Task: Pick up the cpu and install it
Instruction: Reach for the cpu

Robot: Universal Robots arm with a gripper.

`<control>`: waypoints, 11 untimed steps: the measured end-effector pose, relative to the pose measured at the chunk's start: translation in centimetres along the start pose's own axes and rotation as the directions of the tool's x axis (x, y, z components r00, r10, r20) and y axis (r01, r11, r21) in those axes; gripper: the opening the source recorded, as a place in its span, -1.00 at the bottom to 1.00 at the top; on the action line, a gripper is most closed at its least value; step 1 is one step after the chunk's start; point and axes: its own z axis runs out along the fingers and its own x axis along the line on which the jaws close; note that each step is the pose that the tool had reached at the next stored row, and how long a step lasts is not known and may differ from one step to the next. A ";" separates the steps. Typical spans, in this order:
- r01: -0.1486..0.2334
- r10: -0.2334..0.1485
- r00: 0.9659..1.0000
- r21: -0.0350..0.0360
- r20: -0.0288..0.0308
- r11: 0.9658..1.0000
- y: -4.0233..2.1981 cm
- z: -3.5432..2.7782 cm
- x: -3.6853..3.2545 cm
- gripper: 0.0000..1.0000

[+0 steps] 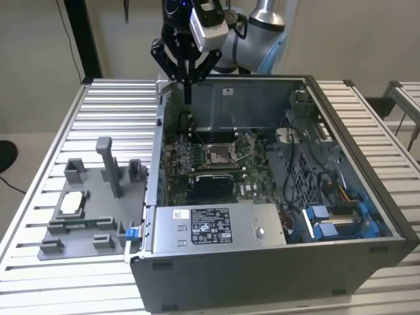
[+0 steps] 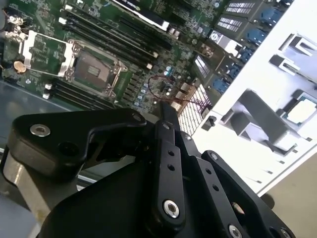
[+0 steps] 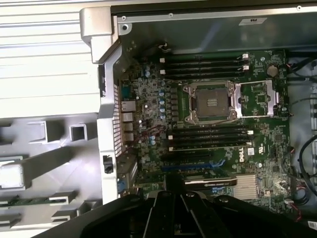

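From my station I see one gripper (image 1: 188,98) hanging over the back edge of the open computer case (image 1: 367,216). Its two fingers are pressed together into a single narrow point with nothing between them. In the second wrist view that point (image 2: 166,106) sits above the motherboard's port side.

The one cpu (image 1: 73,202) lies flat in a pocket of the grey fixture tray (image 1: 98,226), outside the case on the exterior view's left and well apart from the gripper. I also pick it out in the second wrist view (image 2: 301,109) and the first wrist view (image 3: 10,174).

There is one socket (image 3: 210,102), with its metal frame swung open and its dark centre bare. One coin cell (image 3: 272,71) sits near it, and long memory slots run along both sides.

The power supply (image 1: 210,226) carries two labels, one small and white, one larger and dark. Their print is too fine for me to read. A white sticker on the board (image 3: 250,150) is equally illegible.
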 end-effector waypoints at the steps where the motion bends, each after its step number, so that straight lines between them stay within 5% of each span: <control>1: 0.000 0.000 1.000 0.000 0.000 1.000 -0.01 0.00 0.11 -1.00; 11: 0.000 0.000 1.000 0.000 0.000 1.000 -0.09 -0.02 0.87 -1.00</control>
